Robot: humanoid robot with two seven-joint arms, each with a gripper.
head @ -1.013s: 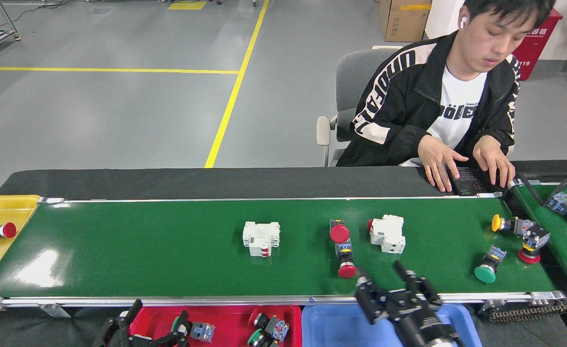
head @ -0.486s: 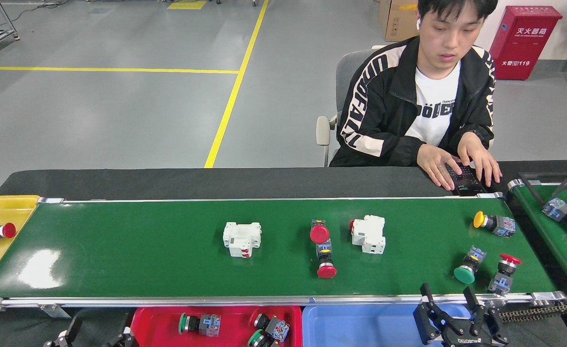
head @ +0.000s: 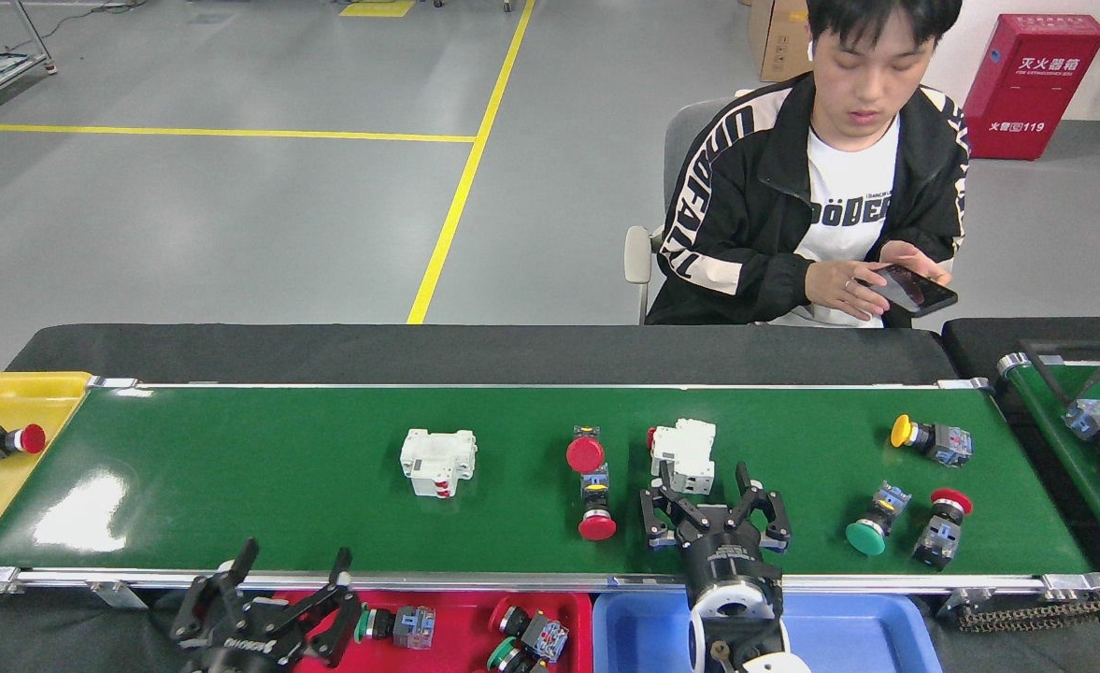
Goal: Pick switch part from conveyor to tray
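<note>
Right claw (head: 710,481): spread, over conveyor (head: 232,467), just before white breaker (head: 683,455).
Left claw (head: 290,570): spread, empty, beside red tray (head: 461,612).

Green conveyor (head: 232,486) strewn with switch parts, both grippers out over its near side.

Right gripper (head: 707,486) spread open above the belt, fingers just short of a white breaker (head: 683,454); second white breaker (head: 437,461) further left. Between the two, a pair of red mushroom buttons (head: 590,481) end to end. Toward the right end: yellow button (head: 928,437), green button (head: 872,527), red button (head: 940,526). Left gripper (head: 290,572) open by the near rail, above the red tray (head: 461,622) holding several buttons. Blue tray (head: 839,636) beside it. Yellow tray (head: 7,486) at far left with one red button (head: 3,440). Seated person (head: 816,201) behind, holding a phone (head: 919,288).
</note>
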